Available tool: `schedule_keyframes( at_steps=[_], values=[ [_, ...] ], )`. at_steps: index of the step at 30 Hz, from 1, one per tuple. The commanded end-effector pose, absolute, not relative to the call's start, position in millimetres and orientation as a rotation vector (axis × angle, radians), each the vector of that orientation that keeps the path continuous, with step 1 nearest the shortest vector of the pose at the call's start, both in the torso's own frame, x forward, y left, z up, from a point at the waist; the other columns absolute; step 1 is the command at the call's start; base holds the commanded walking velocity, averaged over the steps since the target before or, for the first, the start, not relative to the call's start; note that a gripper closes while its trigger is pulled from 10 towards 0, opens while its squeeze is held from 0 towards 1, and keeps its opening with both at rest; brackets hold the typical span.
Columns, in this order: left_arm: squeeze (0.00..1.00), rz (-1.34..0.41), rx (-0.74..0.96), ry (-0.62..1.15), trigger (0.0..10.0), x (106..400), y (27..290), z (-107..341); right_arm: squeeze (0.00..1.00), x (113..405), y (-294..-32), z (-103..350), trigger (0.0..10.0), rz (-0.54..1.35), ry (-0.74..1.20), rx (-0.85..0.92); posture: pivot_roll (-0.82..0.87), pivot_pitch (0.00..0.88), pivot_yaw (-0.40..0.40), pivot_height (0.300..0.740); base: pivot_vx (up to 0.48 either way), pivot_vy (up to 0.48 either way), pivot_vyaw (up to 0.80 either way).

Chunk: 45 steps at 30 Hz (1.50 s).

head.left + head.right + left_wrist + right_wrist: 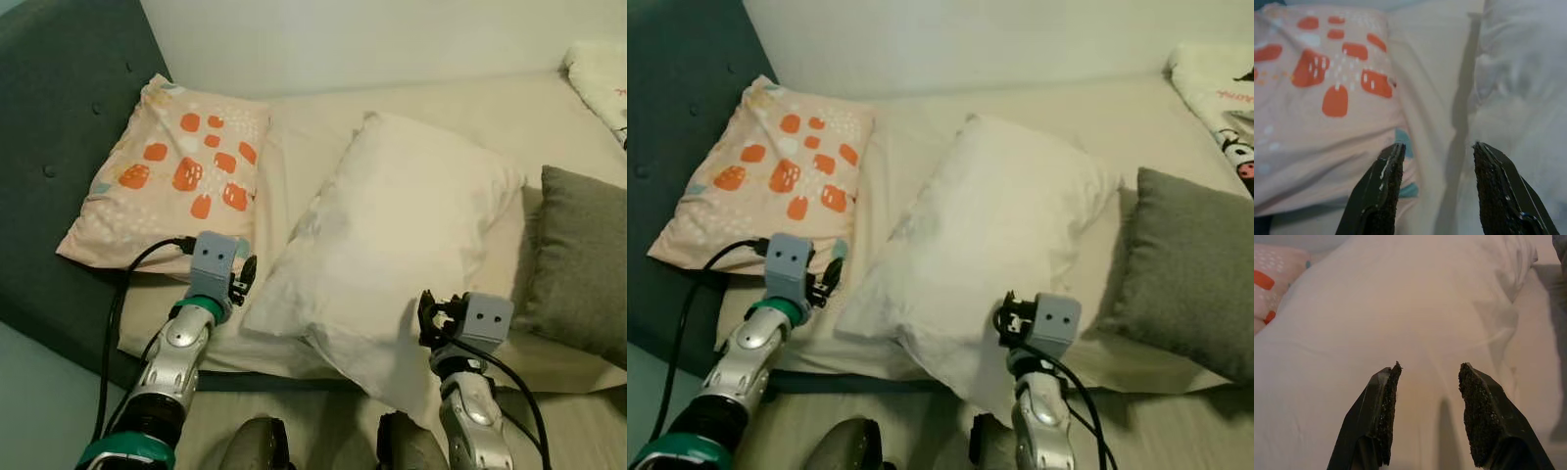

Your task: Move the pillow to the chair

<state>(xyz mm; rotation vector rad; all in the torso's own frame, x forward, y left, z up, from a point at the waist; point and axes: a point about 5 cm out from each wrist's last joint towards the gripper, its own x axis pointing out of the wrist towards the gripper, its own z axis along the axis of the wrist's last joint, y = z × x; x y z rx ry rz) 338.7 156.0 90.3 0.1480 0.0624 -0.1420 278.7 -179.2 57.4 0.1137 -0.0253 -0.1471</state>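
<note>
A large white pillow [392,235] lies slanted across the middle of the bed. My left gripper [1435,166] is open, hovering at the pillow's left corner, over the gap between it and a pink pillow with orange patches [171,166]. My right gripper [1427,382] is open too, just above the white pillow's near edge, with nothing between its fingers. In the left eye view the left gripper [245,277] sits beside the pillow's left tip and the right gripper [431,318] over its lower right part.
A grey cushion [583,259] lies at the right of the bed. A dark teal headboard [59,117] stands along the left. A patterned white blanket [1215,88] is at the far right corner. The cream sheet [490,108] runs to the back wall.
</note>
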Motion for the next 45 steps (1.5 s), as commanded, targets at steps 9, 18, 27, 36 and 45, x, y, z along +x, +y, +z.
schedule_keyframes(
  at_steps=[9, 18, 27, 36, 45],
  values=[
    [1.00, -0.144, 0.066, 0.112, 10.0, 348.3, 166.4, 83.7, 0.00, 294.6, -185.1, 62.2, 10.0, -0.177, 0.003, 0.215, -0.03, 0.092, 0.140, 0.621, 0.000, 0.000, 0.00],
    [1.00, -0.111, 0.028, 0.105, 10.0, 365.1, 174.8, 99.2, 0.00, 312.6, -219.8, 81.0, 10.0, -0.329, -0.044, 0.398, -0.12, 0.148, 0.173, 0.621, 0.000, 0.000, 0.00],
    [1.00, -0.142, -0.021, 0.184, 10.0, 363.4, 167.8, 87.5, 0.74, 305.7, -218.7, 66.2, 10.0, -0.317, 0.023, 0.482, -0.15, 0.207, 0.159, 0.621, 0.000, 0.000, 0.00],
    [1.00, -0.373, -0.313, 0.373, 10.0, 347.0, 132.1, 57.9, 1.00, 309.2, -195.9, 53.2, 10.0, -0.242, 0.129, 0.617, -0.15, 0.214, 0.150, 0.621, 0.000, 0.000, 0.00],
    [0.47, -0.763, -0.364, 0.552, 10.0, 318.7, 99.0, 36.0, 0.25, 316.2, -138.8, 41.3, 10.0, 0.065, 0.362, 0.545, -0.11, 0.196, 0.155, 0.621, 0.000, 0.000, 0.00]
  ],
)
